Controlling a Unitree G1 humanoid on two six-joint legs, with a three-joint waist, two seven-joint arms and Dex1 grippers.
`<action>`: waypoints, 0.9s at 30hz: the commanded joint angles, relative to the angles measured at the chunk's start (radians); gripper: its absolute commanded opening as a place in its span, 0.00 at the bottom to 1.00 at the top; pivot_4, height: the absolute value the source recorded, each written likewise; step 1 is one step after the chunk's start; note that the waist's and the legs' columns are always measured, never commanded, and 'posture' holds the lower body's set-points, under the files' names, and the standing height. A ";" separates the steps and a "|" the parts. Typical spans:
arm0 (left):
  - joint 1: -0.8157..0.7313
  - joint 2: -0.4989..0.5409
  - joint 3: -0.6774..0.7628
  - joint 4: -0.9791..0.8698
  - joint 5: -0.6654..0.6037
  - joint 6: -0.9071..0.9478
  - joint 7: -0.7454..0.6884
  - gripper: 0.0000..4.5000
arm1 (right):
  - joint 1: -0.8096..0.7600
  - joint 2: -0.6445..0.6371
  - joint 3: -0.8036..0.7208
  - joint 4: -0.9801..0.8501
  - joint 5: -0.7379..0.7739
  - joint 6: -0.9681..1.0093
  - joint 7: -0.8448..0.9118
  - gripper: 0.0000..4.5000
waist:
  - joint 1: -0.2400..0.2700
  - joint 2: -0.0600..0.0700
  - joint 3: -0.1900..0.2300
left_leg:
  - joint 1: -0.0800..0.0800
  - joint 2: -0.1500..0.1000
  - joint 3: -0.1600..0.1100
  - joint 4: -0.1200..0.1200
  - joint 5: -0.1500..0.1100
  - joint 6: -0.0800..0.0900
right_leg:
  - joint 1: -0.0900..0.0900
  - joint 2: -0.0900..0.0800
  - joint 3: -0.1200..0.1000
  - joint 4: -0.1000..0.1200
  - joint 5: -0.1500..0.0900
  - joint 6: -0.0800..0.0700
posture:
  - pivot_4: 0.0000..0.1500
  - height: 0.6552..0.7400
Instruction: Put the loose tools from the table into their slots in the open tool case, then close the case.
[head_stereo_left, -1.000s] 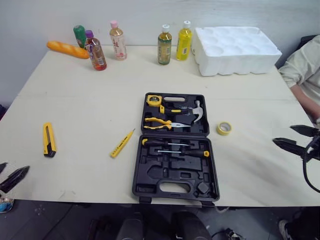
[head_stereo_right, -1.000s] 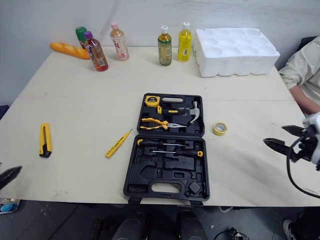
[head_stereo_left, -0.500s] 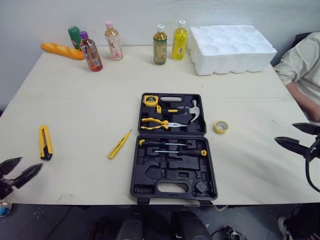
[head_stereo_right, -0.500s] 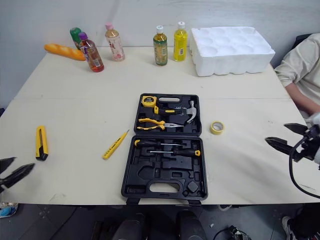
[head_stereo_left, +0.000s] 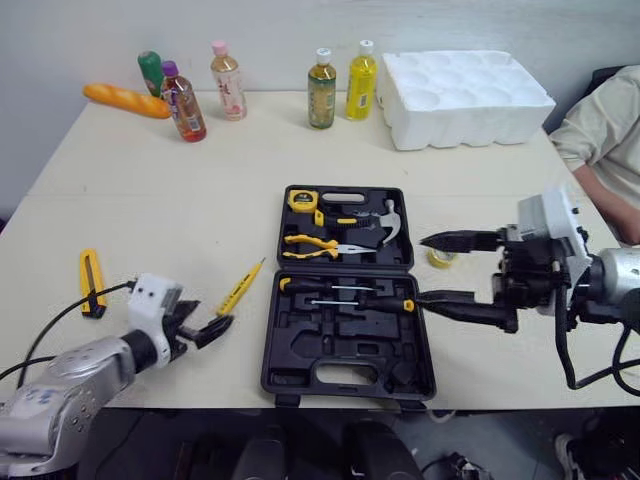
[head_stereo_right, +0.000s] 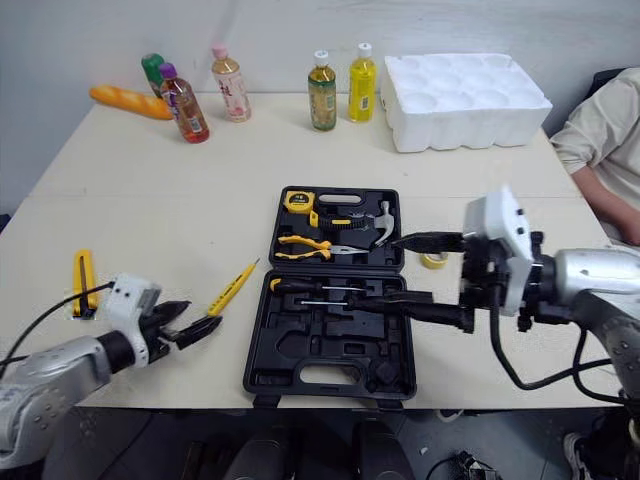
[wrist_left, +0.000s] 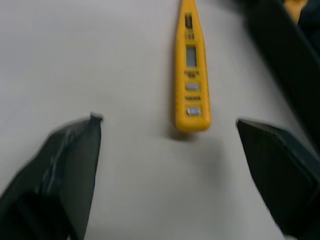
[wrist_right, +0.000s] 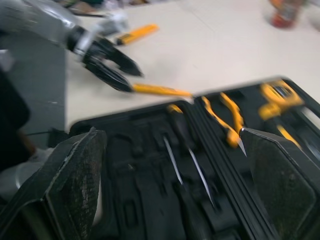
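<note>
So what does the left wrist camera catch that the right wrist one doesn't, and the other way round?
Left wrist view: close detail of the yellow tester pen, its little window and buttons, with its near end lying untouched between the fingers of the open left gripper. Right wrist view: the inside of the open tool case, with screwdrivers, pliers and tape measure in slots, plus the utility knife beyond. Both: the pen, the table and the case's edge.

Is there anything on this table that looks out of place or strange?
Three tools lie loose outside the open tool case: a yellow tester pen just left of it, a yellow utility knife farther left, a yellow tape roll on its right. Nothing looks spilled or damaged.
</note>
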 joint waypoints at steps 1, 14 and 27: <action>-0.070 0.018 -0.067 -0.002 0.049 0.016 0.033 1.00 | -0.031 0.006 0.046 -0.021 -0.004 -0.009 0.004 0.98 | 0.003 0.000 0.000 | 0.000 0.000 0.000 0.000 0.000 0.000 | 0.000 0.000 0.000 0.000 0.000 0.000 | 1.00 1.00; -0.199 0.039 -0.347 0.048 0.218 0.013 0.041 1.00 | -0.052 0.064 0.156 -0.034 -0.087 -0.055 -0.004 0.98 | 0.026 0.000 0.000 | -0.001 0.000 0.000 0.001 0.001 -0.002 | 0.000 0.000 0.000 -0.001 0.000 0.000 | 1.00 1.00; -0.248 0.032 -0.270 0.089 0.183 0.034 -0.060 0.12 | -0.007 0.093 0.163 -0.048 -0.142 -0.090 -0.050 1.00 | 0.026 0.000 0.000 | -0.001 0.000 -0.001 0.001 0.001 -0.002 | 0.001 0.000 -0.001 -0.001 0.000 0.000 | 1.00 1.00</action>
